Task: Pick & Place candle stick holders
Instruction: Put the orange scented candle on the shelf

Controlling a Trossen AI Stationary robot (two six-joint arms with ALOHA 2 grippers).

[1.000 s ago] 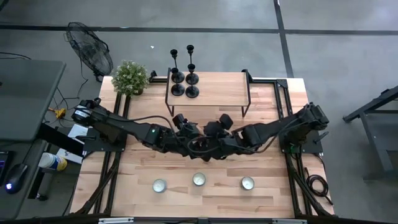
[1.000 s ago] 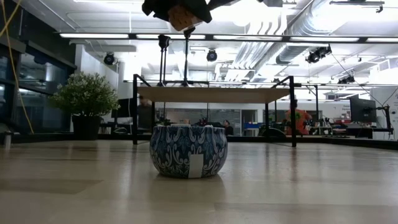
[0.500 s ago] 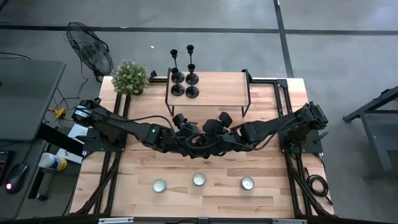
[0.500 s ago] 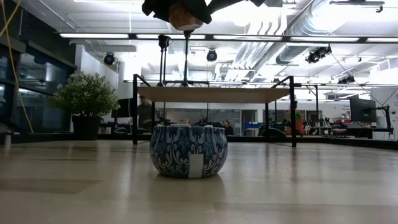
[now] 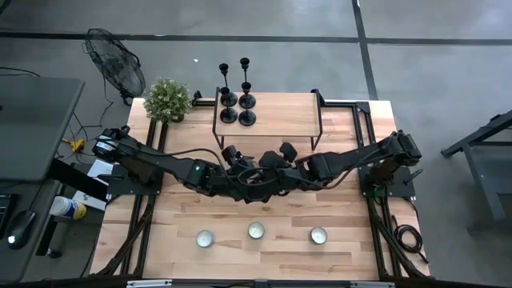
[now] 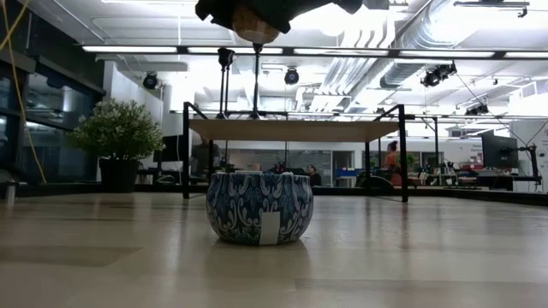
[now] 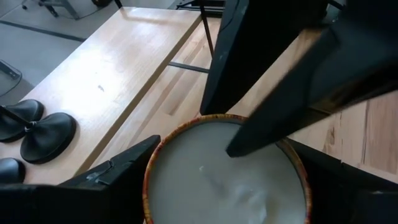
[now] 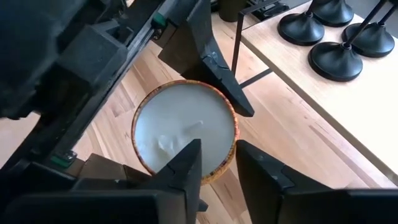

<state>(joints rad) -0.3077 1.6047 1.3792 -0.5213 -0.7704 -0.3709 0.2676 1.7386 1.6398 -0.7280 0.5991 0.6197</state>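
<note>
Four black candle stick holders [image 5: 237, 100] stand on their round bases on the left end of a wooden shelf [image 5: 280, 120]; their bases also show in the wrist views [image 7: 38, 127] [image 8: 333, 37]. Over the middle of the table my left gripper [image 5: 238, 162] [image 7: 227, 149] is shut on a round copper-rimmed candle [image 7: 224, 177] [image 8: 183, 127] [image 6: 255, 21] with white wax. My right gripper [image 5: 272, 160] [image 8: 217, 154] stands narrowly open at the candle's near rim, one finger over the wax and one outside the wall. My left gripper pinches the candle by its side wall [image 7: 149, 186], one finger on each opposite side. The fingers [image 7: 112, 183] slant down from the table's left. The candle sits upright, wax up, lifted well clear of the table. My right gripper straddles the rim [image 8: 219, 169]; whether it touches, I cannot tell.
Three low tealight cups [image 5: 206, 238] [image 5: 256, 230] [image 5: 318, 235] sit in a row near the front edge; the middle one shows as a blue-patterned cup [image 6: 259, 208] in the low view. A potted plant [image 5: 168, 100] stands at the far left corner.
My right gripper has swung a little toward the table's left, bringing its fingers in over the candle's rim. The left gripper and the candle have kept still, high over the table.
</note>
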